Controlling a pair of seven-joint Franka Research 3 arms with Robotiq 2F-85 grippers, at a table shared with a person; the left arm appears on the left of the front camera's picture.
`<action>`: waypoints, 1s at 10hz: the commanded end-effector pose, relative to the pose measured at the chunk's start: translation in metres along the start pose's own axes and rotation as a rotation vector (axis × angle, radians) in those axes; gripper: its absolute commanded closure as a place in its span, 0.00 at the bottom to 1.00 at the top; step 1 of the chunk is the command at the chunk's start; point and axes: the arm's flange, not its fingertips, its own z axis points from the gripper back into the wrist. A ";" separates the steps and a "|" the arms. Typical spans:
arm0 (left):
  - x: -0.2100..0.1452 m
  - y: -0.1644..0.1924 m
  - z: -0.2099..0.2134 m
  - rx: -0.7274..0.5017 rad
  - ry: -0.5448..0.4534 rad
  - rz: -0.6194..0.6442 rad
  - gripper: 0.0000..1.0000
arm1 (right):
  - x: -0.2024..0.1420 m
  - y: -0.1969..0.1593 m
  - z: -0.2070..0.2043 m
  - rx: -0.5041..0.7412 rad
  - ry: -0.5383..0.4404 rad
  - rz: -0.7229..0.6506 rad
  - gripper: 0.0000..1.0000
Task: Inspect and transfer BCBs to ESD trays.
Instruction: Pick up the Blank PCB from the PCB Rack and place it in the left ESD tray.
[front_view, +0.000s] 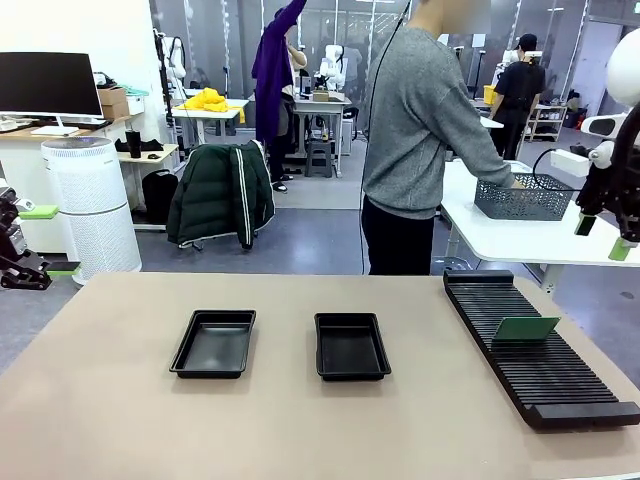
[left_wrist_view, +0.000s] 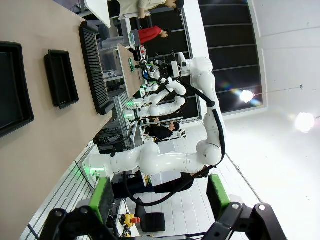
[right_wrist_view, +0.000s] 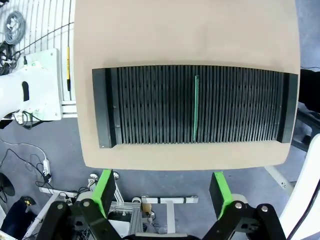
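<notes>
Left gripper (front_view: 22, 245) hangs at the far left, off the table's edge and well apart from the long black slotted rack (front_view: 540, 372). In its own wrist view the left gripper (left_wrist_view: 160, 197) has its green-padded fingers (left_wrist_view: 102, 199) spread wide with nothing between them, so it is released. That view, rolled sideways, looks across the tan table (front_view: 120, 420) toward the rack (left_wrist_view: 95, 70).

Two ESD trays lie flat on the table, to the left of the rack. The left tray (front_view: 207, 374) is the farther one from the rack, and its floor is bare. The right tray (front_view: 352, 377) sits between the left tray and the rack, apart from both, and its floor is also bare.

The rack runs along the right side of the table, from the far edge toward the near edge. One BCB (front_view: 527, 328), a thin green board, stands upright on its edge in a slot about midway along the rack. From above, the BCB (right_wrist_view: 196, 107) shows as a narrow green line between the ribs of the rack (right_wrist_view: 150, 105).

Beyond the rack's far end, a person in a grey sweater (front_view: 420, 130) stands at a white side table, one hand (front_view: 507, 183) at a dark mesh basket (front_view: 525, 198).

The right gripper (front_view: 603, 237) hangs high above the rack, touching nothing. In the right wrist view the right gripper (right_wrist_view: 161, 192) points straight down at the rack, fingers wide apart and released.
</notes>
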 end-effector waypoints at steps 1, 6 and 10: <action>-0.001 -0.001 0.001 0.000 -0.003 -0.003 0.00 | 0.002 -0.006 -0.025 -0.038 0.013 0.057 0.00; -0.001 -0.001 0.001 0.000 -0.003 -0.003 0.00 | 0.004 -0.009 -0.079 -0.102 0.009 0.094 0.00; -0.001 -0.001 0.001 0.000 -0.003 -0.003 0.00 | 0.005 -0.015 -0.120 -0.142 -0.019 0.130 0.00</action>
